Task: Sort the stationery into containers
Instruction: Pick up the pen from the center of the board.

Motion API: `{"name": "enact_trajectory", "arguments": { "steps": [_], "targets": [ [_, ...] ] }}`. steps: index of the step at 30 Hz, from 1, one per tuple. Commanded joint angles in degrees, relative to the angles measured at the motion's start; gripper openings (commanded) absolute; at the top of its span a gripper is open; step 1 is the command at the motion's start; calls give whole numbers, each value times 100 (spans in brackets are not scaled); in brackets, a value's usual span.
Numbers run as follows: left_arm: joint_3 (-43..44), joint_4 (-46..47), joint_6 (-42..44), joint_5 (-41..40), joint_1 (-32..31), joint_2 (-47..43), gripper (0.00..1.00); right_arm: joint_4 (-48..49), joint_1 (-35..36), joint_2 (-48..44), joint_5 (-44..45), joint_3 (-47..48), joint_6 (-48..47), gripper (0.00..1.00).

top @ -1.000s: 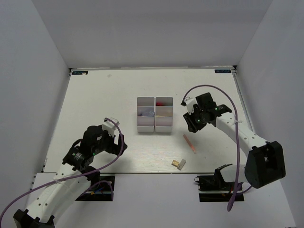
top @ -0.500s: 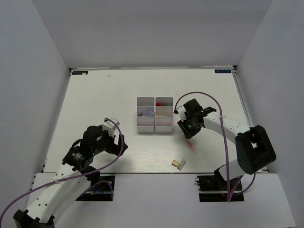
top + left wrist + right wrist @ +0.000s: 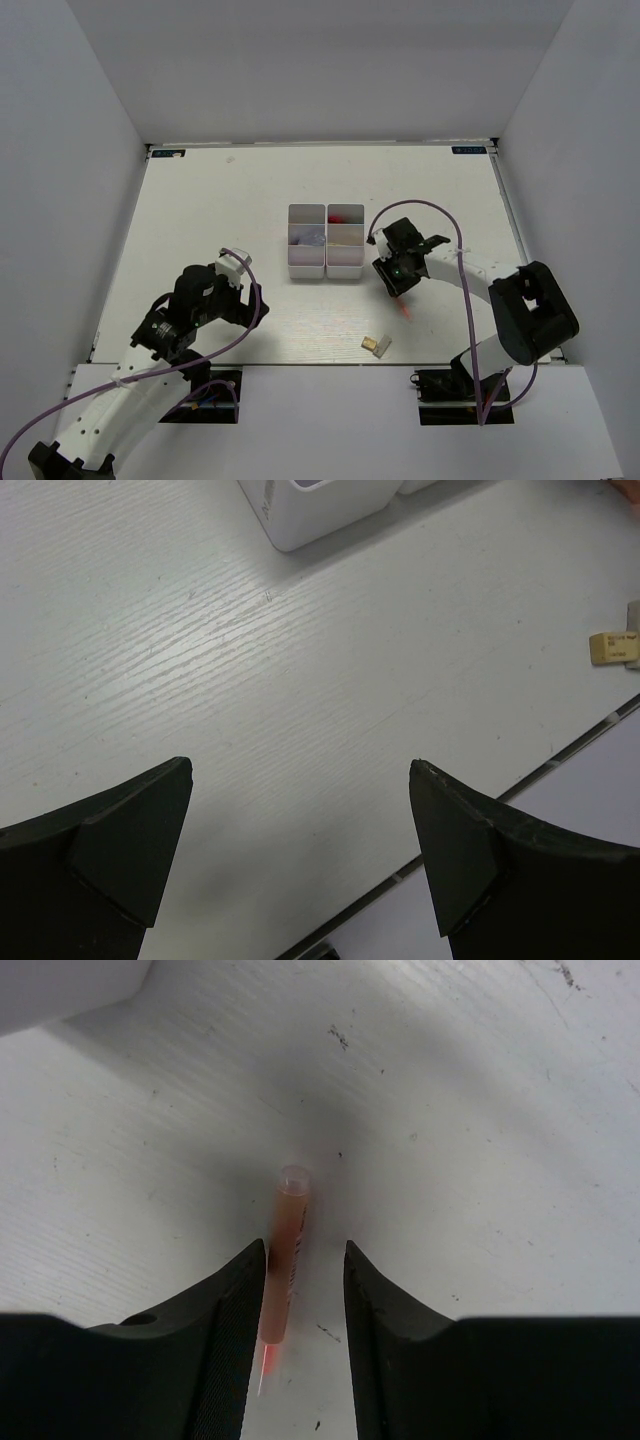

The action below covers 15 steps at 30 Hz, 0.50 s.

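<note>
White worktop (image 3: 200,200) boxed in by white walls. The right hand (image 3: 303,1255) is low over it with its fingers partly spread, straddling the thin orange pen (image 3: 288,1225) but not pinching it, since there's a gap on one side. Two white trays (image 3: 305,268) sit just off to that hand's left, and a tan eraser (image 3: 377,344) lies nearer the bases. The left hand (image 3: 300,770) is spread wide above the worktop, well apart from the trays.
</note>
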Motion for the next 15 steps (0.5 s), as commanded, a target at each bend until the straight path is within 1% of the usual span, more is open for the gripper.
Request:
{"name": "enact_trajectory", "arguments": {
  "steps": [1, 5, 8, 13, 15],
  "targets": [
    [-11, 78, 59, 99, 52, -91, 100, 301, 24, 77, 140, -84, 228, 41],
    [-11, 96, 68, 99, 35, -91, 100, 389, 16, 165, 158, -181, 281, 41],
    [-11, 78, 76, 116, 35, -100, 100, 345, 7, 288, 123, -216, 316, 37],
    [-11, 87, 68, 90, 26, -135, 100, 170, -37, 341, -255, -190, 421, 7],
    [-11, 78, 68, 81, 35, -118, 100, 125, -37, 297, -396, -190, 439, 0]
  ]
}}
